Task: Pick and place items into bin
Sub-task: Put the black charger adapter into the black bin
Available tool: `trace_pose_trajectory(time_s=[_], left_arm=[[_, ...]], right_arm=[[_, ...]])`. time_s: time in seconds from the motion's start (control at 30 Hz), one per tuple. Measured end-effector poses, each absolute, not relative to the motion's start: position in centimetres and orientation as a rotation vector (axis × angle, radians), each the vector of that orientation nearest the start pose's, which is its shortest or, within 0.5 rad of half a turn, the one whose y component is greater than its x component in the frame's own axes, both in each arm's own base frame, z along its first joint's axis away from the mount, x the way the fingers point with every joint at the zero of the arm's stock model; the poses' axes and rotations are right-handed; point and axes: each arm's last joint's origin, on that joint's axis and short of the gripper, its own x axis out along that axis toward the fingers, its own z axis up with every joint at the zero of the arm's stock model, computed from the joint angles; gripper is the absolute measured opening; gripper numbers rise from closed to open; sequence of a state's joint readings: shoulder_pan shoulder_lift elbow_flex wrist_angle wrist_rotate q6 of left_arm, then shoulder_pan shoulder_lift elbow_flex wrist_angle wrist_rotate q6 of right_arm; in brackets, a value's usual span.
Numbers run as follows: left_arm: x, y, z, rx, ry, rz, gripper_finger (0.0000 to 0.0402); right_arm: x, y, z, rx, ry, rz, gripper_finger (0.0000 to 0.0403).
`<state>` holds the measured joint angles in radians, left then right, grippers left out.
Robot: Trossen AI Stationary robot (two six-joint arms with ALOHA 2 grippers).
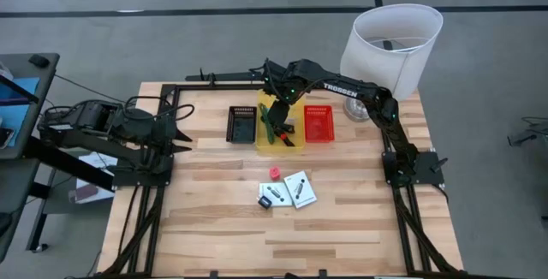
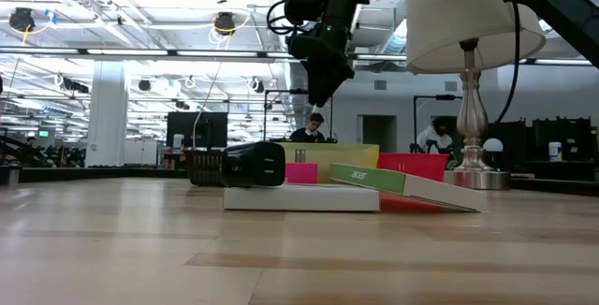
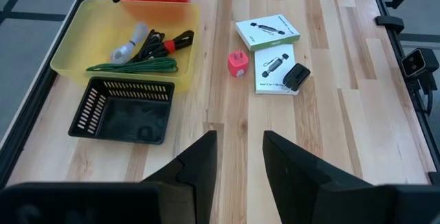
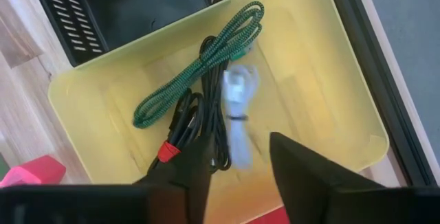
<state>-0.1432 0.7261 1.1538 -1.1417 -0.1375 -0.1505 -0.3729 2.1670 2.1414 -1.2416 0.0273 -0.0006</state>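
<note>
My right gripper hangs open over the yellow bin, well above it in the low view, and holds nothing. On the bin's floor lie a green braided cable, a black cable with a red collar and a small silver cable. A pink-red cube sits on the bare table. Two thin white boxes lie near it, one tilted with an end on the other, and a small black block rests on the flat one. My left gripper waits open near the table's left edge.
A black slatted bin stands to the left of the yellow one and a red bin to its right. A white lamp stands at the far right corner. A black frame rail runs along the far edge.
</note>
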Motion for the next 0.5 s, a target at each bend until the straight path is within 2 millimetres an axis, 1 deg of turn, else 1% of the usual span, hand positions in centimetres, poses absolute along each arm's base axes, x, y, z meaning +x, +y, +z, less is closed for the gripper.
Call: trace_pose_trajectory(time_s=[0.1, 0.23, 0.37, 0.5], left_arm=[[9.29, -0.93, 37.16, -0.044, 0.708, 0.048, 0.0112], [9.28, -0.94, 37.15, -0.047, 0.71, 0.049, 0.0112], [9.28, -0.94, 37.15, -0.05, 0.71, 0.05, 0.0112], [9.26, -0.93, 37.13, -0.055, 0.712, 0.053, 0.0112]], right_arm=[[41.3, -16.24, 28.35, 0.217, 1.254, -0.344, 0.0176], [41.29, -16.24, 28.34, 0.213, 1.256, -0.34, 0.0198], [41.33, -15.97, 28.32, 0.215, 1.262, -0.339, 0.0207], [41.39, -15.27, 28.27, 0.209, 1.283, -0.323, 0.0207]])
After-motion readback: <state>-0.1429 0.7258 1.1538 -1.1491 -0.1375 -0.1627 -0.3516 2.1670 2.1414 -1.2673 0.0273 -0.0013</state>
